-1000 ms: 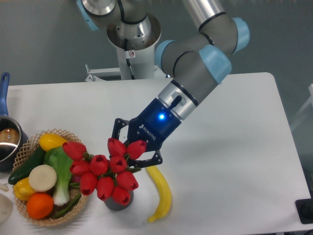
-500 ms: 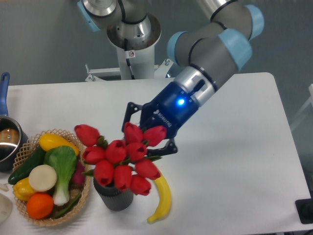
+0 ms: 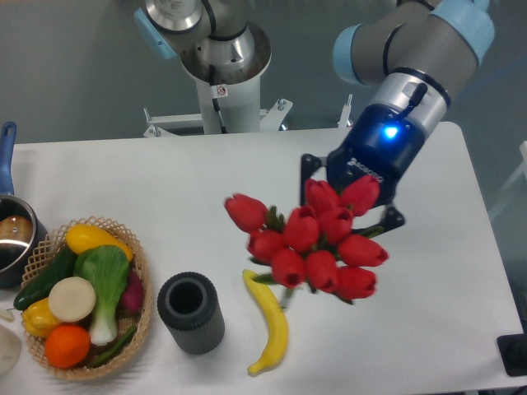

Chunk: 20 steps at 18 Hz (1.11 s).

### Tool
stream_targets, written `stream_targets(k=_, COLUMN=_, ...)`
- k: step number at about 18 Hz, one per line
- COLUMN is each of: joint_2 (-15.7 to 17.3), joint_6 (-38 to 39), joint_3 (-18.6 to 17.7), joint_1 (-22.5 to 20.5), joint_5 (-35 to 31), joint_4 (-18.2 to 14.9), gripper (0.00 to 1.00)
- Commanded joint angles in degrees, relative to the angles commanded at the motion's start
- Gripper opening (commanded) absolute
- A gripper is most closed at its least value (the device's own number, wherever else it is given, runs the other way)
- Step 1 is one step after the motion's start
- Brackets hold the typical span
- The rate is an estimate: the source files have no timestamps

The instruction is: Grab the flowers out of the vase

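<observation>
Fixed camera, single view.

Item: gripper (image 3: 350, 218). Dark two-finger tool on the arm, blue light lit on its body. Clenched on the flowers (image 3: 309, 247); the finger ends are mostly hidden behind the buds, so the exact contact on the stems cannot be read.

Item: flowers. Bunch of red tulip buds with green stems and leaves, hanging directly at and below the tool, tilted, one bud splayed out to the tool's left in the picture. Clear of the table (image 3: 428, 271), touching nothing beneath.

Item: vase (image 3: 191, 313). Dark ribbed cylinder, upright, mouth open and empty. Stands well apart from the tool, below and to picture-left of it.

Task status, by judgement: extraction done; the bunch is out of the vase and carried. Nothing appears left except holding it securely or setting it somewhere.

Surroundings:
- Banana (image 3: 270, 322), lying on the table just under the bunch, between tool and vase.
- Wicker basket (image 3: 132, 325) of fake produce, beyond the vase, far from the tool.
- Blue-handled pot (image 3: 10, 234), farthest from the tool, at the picture's left edge.

Obstructions: none around the tool. The banana would only matter if the bunch were lowered straight down.
</observation>
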<state>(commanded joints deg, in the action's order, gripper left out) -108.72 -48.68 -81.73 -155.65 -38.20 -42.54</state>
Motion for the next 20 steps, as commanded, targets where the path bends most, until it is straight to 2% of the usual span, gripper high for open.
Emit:
stream_targets(k=8, joint_2=3.43, joint_6=-9.32, joint_3=-7.12, joint_1=0.0, joint_5=-21.79, joint_4=-0.18, gripper=0.0)
stream_targets(k=11, joint_2=3.78, joint_6=-11.0, joint_3=-7.65, joint_1=0.52, joint_5=-31.47, joint_4=-0.53, gripper=0.0)
stream_targets(k=13, joint_2=3.43, joint_6=-11.0, joint_3=-7.3, joint_1=0.79, joint_5=-36.31, joint_4=-2.28, gripper=0.0)
stream_targets(k=17, joint_2=2.64, joint_6=-12.58, joint_3=-6.68, joint_1=1.85, joint_5=-42.39, joint_4=-6.06, gripper=0.0)
stream_targets(k=20, joint_2=2.37, joint_6=-14.86, joint_3=-8.87, joint_1=1.93, joint_5=-45.28, joint_4=-7.12, gripper=0.0)
